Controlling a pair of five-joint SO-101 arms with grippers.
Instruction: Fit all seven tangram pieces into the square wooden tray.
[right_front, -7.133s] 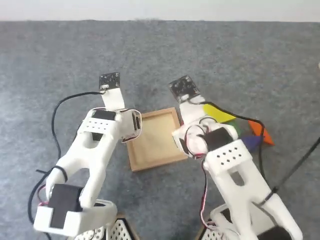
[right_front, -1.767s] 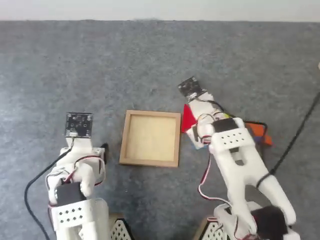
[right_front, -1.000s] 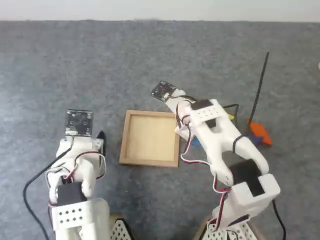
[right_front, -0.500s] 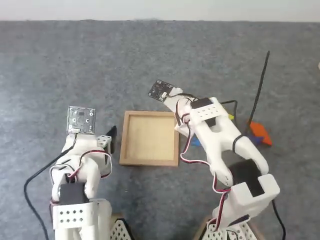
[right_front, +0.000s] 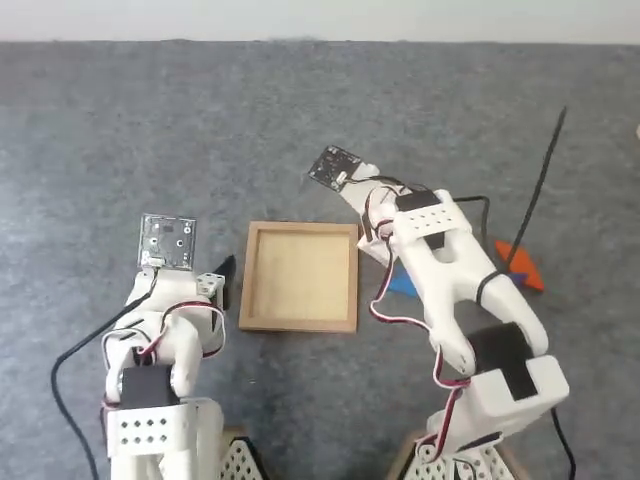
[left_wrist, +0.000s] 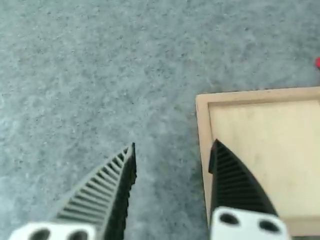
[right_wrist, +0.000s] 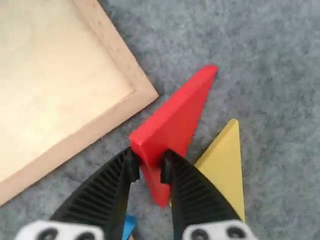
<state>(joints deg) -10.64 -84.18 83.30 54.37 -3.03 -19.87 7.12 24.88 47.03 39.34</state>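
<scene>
Clamping the red triangle (right_wrist: 175, 120), the right pincer (right_wrist: 148, 156) has edged away from the tray (right_wrist: 119, 50); left pincer (left_wrist: 173, 145) stays apart.

Left arm (right_front: 165, 330) and right arm (right_front: 450, 270) are chunky white plastic with black motors, red and black wires looping off, grids of little holes in the shells. Left gripper (left_wrist: 174, 145) and right gripper (right_wrist: 149, 151) have black ribbed fingers (left_wrist: 112, 190) on white bases
</scene>
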